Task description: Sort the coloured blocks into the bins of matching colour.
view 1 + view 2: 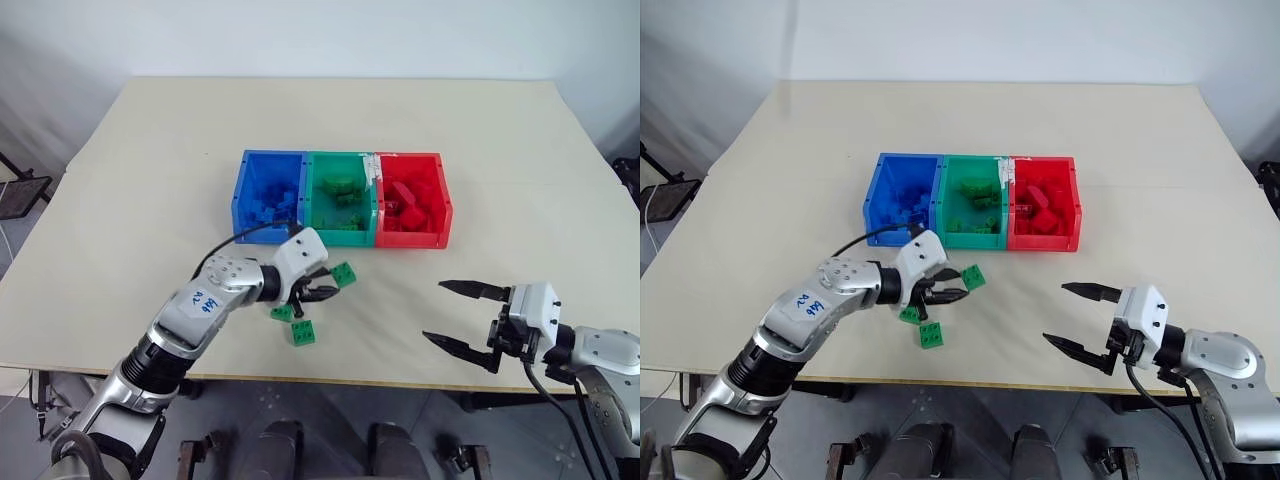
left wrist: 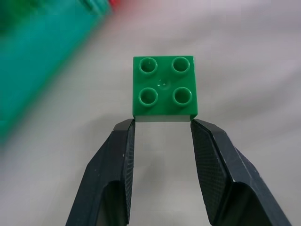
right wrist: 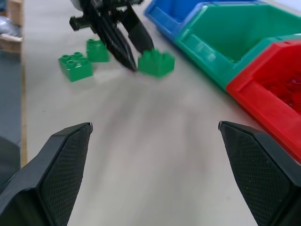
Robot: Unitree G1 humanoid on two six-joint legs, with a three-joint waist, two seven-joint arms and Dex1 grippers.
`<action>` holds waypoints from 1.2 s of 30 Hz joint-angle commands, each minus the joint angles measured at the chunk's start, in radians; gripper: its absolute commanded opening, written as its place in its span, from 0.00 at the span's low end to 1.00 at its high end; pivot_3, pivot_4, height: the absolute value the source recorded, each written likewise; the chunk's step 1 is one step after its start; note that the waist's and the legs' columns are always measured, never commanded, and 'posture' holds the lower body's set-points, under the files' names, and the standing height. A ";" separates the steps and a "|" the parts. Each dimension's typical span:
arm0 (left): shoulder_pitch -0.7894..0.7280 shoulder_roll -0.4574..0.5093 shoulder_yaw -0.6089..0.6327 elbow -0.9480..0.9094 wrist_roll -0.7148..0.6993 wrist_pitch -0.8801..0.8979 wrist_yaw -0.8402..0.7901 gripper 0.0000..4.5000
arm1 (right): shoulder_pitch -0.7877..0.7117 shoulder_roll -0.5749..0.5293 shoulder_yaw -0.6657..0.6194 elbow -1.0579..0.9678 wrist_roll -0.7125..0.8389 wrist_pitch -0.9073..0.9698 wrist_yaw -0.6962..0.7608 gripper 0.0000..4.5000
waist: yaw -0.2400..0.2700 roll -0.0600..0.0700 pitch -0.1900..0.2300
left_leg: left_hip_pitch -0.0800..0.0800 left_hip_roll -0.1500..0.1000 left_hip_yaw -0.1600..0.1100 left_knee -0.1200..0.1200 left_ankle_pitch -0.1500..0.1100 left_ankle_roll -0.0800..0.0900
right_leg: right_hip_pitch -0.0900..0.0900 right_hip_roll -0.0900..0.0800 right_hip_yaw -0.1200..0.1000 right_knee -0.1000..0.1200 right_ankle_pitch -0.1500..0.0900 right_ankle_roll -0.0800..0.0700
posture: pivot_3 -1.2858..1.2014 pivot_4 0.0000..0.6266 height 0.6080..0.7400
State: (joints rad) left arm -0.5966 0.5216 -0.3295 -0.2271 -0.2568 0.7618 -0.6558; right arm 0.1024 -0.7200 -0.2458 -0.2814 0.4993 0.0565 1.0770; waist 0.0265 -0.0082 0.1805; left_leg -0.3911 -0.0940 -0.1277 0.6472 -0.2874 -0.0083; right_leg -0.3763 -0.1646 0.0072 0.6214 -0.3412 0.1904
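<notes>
Green block (image 2: 164, 85) pinched at left end effector (image 2: 162, 123) tips, apparently lifted, right end effector (image 1: 458, 315) released

The left arm reaches forward and toward the middle, pointing a bit down. Its left gripper (image 1: 322, 291) has its two black fingers (image 2: 117, 155) squeezed on something small. The right arm stays off to the side. Its right gripper (image 1: 452, 316) has fingers spread wide, pointing inward, holding nothing.
</notes>
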 commanded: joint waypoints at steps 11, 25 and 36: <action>-0.335 -0.215 0.160 0.541 0.143 -0.380 0.154 0.33 | 0.038 0.153 -0.174 -0.139 0.066 0.029 -0.320 1.00 | 0.000 0.000 0.000 | 0.000 -0.004 0.001 0.000 0.000 0.000 | 0.000 0.000 0.000 0.001 0.000 0.001 | 0.52 0.24 1.00; -0.202 -0.087 0.250 0.386 0.065 -0.426 -0.092 0.96 | -0.038 0.078 -0.113 -0.083 0.088 0.033 -0.195 1.00 | -0.024 0.000 0.000 | 0.000 -0.004 0.001 0.000 0.000 0.000 | -0.001 0.000 0.000 0.006 0.000 0.001 | 0.52 0.24 1.00; 0.362 0.293 0.543 0.322 -0.094 -0.810 -0.541 0.96 | -0.206 -0.010 0.062 0.089 0.064 0.025 0.099 1.00 | -0.037 0.000 0.000 | 0.001 0.001 0.000 -0.001 -0.002 0.002 | 0.000 -0.001 -0.001 0.002 0.000 0.000 | 0.52 0.24 1.00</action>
State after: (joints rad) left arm -0.2417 0.7968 0.1609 0.0963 -0.3287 0.0157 -1.1793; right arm -0.0913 -0.7125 -0.1859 -0.1944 0.5664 0.1059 1.1430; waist -0.0106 -0.0079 0.1806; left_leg -0.3901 -0.0930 -0.1277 0.6470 -0.2893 -0.0067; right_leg -0.3765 -0.1660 0.0061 0.6218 -0.3411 0.1902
